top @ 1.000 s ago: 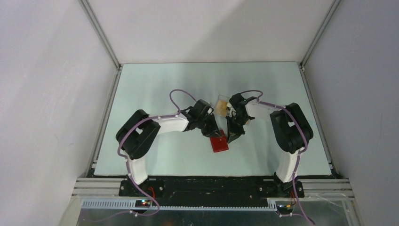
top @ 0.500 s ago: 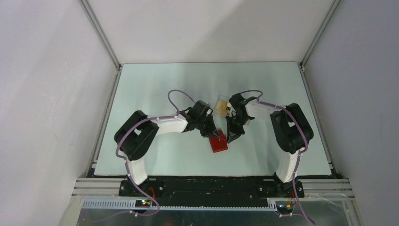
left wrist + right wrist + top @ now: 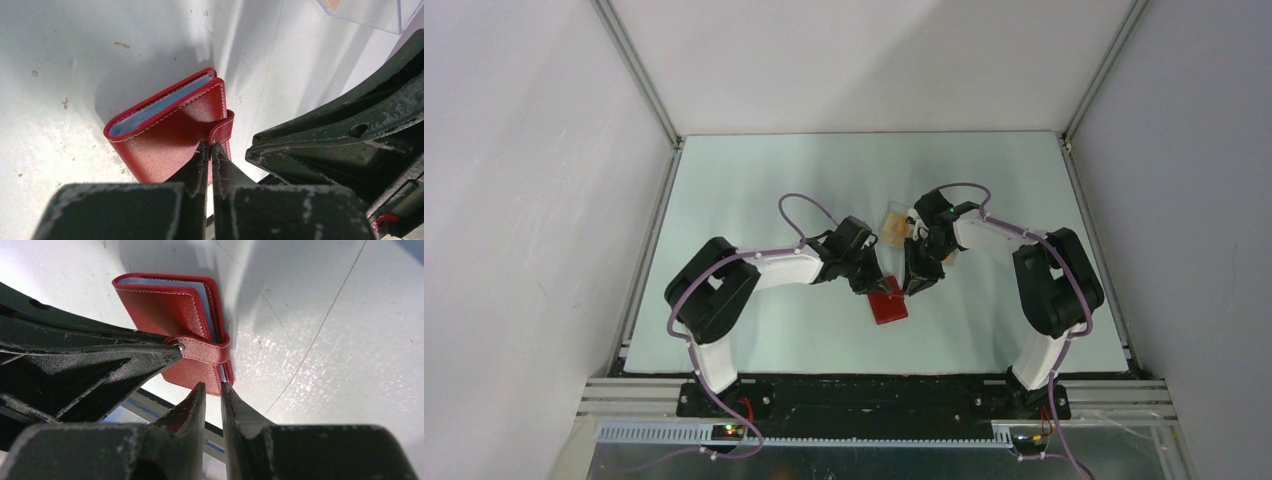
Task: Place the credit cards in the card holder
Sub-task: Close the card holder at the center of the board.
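Observation:
The red card holder (image 3: 888, 301) lies on the table between my two grippers, folded, its blue-grey inside showing at the edge (image 3: 150, 111). My left gripper (image 3: 210, 146) is shut on the holder's little red closing tab (image 3: 223, 127); in the top view it (image 3: 875, 283) sits at the holder's far left corner. My right gripper (image 3: 213, 386) has its jaws almost together with nothing between them, its tips just off the holder's (image 3: 165, 310) right edge beside the tab (image 3: 202, 349). The tan credit cards (image 3: 894, 222) lie in a clear box behind the grippers.
The clear plastic box (image 3: 892, 228) sits just behind both wrists; its corner shows in the left wrist view (image 3: 360, 12). The right gripper's black body (image 3: 340, 140) fills the right of that view. Walls with metal rails enclose the pale table (image 3: 754, 180).
The right arm has drawn back, its elbow swinging right, and its gripper tips have moved slightly away from the holder. The left gripper has edged a little left, still at the tab.

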Robot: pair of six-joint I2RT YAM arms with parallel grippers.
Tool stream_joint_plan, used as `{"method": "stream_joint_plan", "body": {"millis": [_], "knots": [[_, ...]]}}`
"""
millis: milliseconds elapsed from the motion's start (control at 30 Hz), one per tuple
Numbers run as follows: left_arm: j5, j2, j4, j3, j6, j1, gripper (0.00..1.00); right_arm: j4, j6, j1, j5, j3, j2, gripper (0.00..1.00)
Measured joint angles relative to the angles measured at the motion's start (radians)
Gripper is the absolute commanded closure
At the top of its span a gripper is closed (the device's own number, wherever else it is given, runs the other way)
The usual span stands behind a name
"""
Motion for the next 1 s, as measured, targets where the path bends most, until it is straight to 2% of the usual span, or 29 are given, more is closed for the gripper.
{"method": "stream_joint_plan", "body": {"millis": [167,300,400,633,700,867,1000], "knots": [[-0.015,-0.015,0.000,-0.013,-0.024,-0.007,0.92,0.021,0.011,0.000,-0.021,0.001,0.003,0.83],[-0.022,-0.015,-0.002,-0.013,-0.032,-0.016,0.92,0.028,0.022,0.003,-0.027,0.026,0.037,0.94],[-0.022,-0.015,-0.003,-0.013,-0.033,-0.019,0.91,0.030,0.024,0.007,-0.023,0.059,0.079,0.96],[-0.022,-0.016,-0.004,-0.013,-0.032,-0.019,0.71,0.023,0.024,0.028,-0.007,0.097,0.138,0.97],[-0.022,-0.016,-0.004,-0.013,-0.031,-0.019,0.70,0.019,0.024,0.032,0.000,0.102,0.139,0.98],[-0.024,-0.029,-0.011,-0.016,-0.023,-0.015,0.72,0.017,0.024,0.037,0.008,0.105,0.140,0.98],[-0.040,-0.050,-0.022,-0.031,-0.014,-0.006,0.79,0.016,0.024,0.037,0.008,0.105,0.140,0.98]]}}
